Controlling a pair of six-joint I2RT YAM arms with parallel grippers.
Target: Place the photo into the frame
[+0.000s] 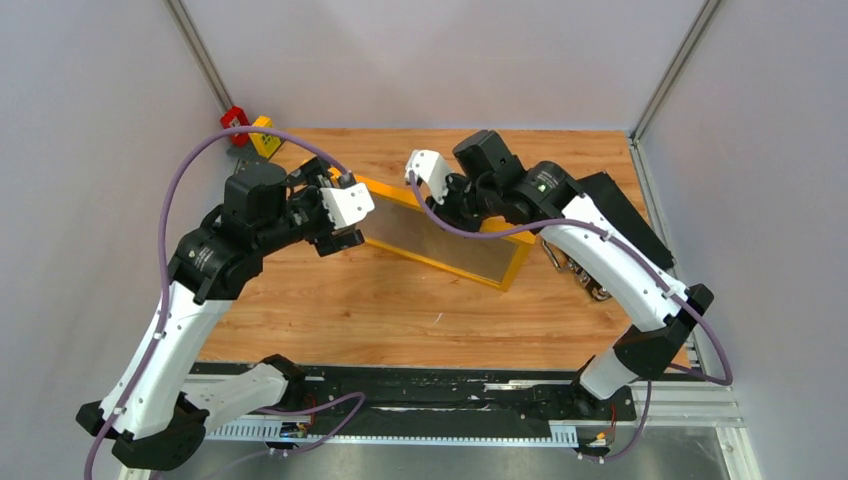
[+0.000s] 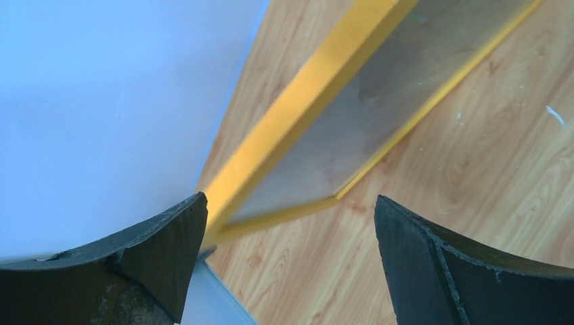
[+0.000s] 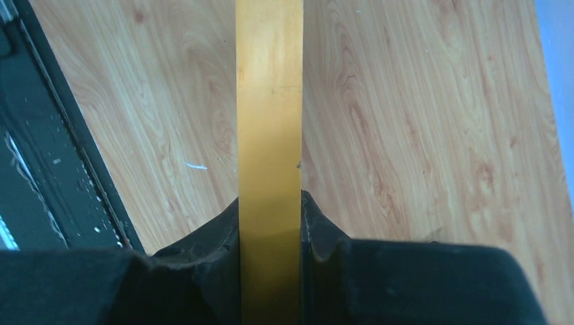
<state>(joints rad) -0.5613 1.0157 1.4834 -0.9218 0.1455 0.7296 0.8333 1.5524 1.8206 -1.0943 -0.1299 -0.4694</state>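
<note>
I see the frame (image 1: 445,248) propped at a tilt towards the far middle of the pale woodgrain table (image 1: 380,310), with its lower long edge towards me. Its rails are flat, smooth and orange-yellow. The pane inside them shows a dull grey-brown sheen, and I cannot tell whether that grey is the photo.

The right gripper (image 3: 269,230) has hold of the frame. In the right wrist view a rail runs straight out from between its black, matte fingers (image 3: 210,257), which press against both faces of the rail with no gap.

The left gripper (image 2: 290,203) hangs just beside the frame's left end with its jaws spread wide and nothing between them. Its rough, dark pads (image 2: 467,271) flank the frame's corner, which lies ahead of them. The left pad's tip is very near the yellow rail, though I cannot tell if it touches.

A black case (image 1: 625,215) lies along the table's right edge, behind the right arm.
</note>
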